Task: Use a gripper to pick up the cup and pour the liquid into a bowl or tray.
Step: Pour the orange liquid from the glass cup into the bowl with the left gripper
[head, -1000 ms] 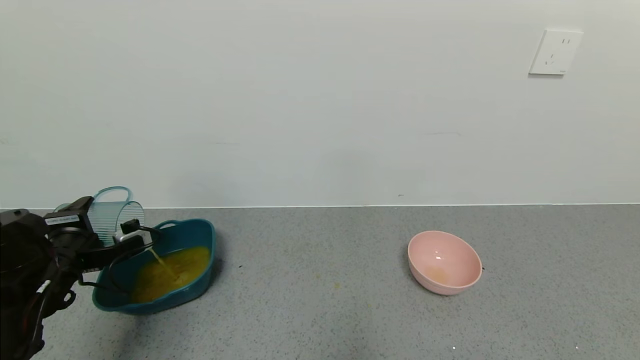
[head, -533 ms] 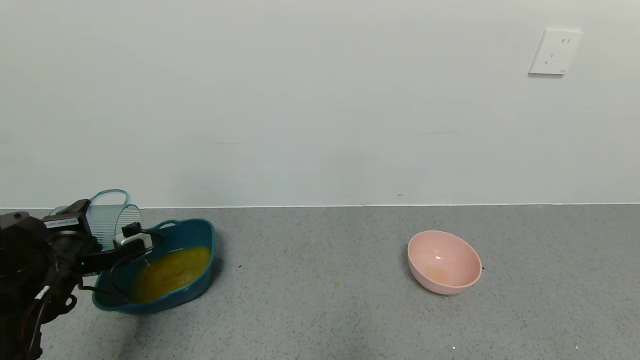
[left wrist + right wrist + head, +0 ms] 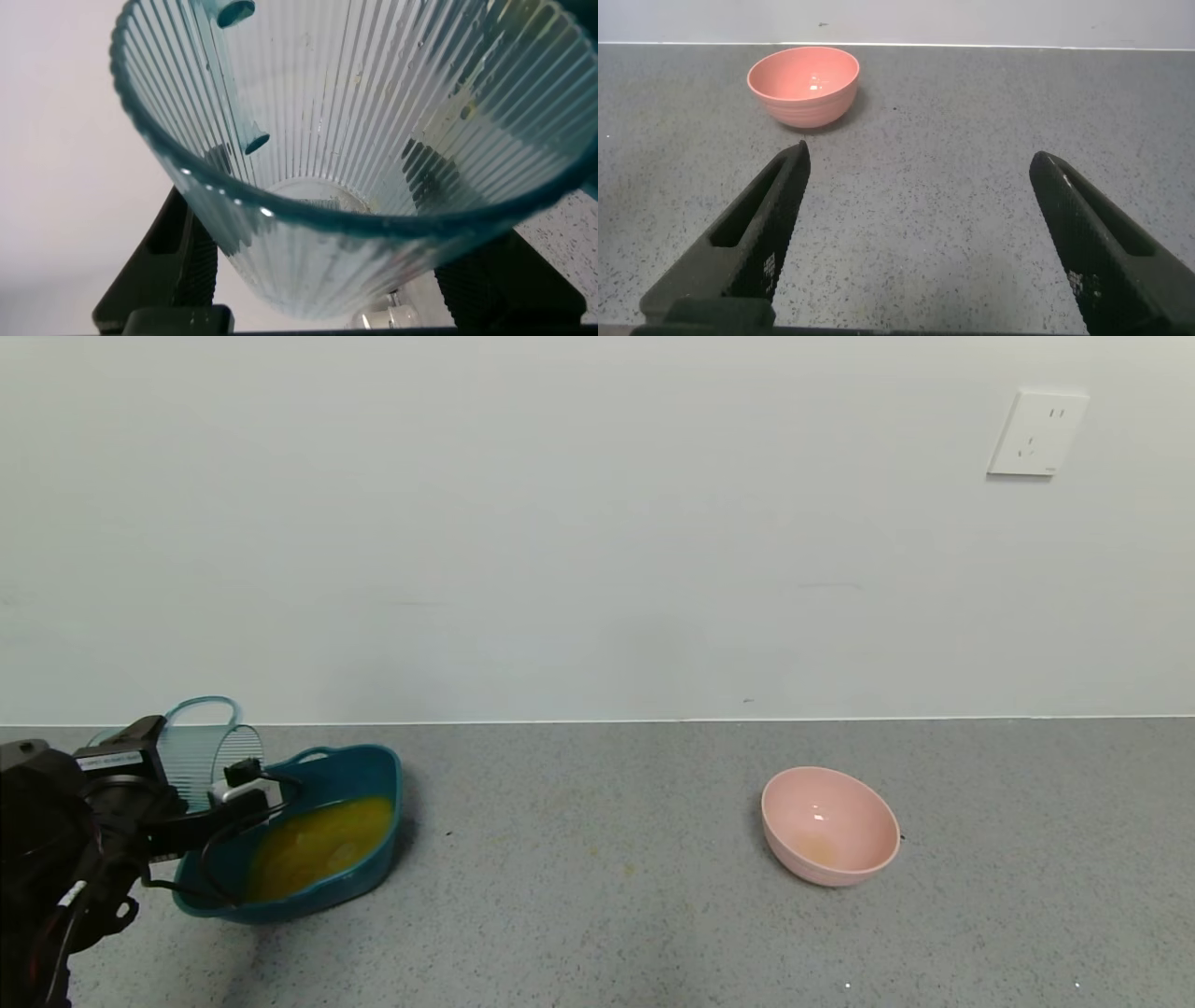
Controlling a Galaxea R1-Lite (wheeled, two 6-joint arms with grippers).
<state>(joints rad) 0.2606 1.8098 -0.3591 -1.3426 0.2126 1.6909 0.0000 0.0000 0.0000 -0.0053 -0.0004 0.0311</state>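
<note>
Item, the cup [image 3: 207, 754]: we hold it tipped over the teal tub [image 3: 378, 775], left end effector [image 3: 201, 789] clamped across its ribbed wall; we judge it light, emptied, rigid, wet-slick, best gripped mid-wall; right end effector [image 3: 920, 233] spread apart, idle.

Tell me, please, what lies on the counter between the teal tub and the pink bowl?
Nothing: in the head view only bare grey counter lies between the teal tub and the pink bowl.
</note>
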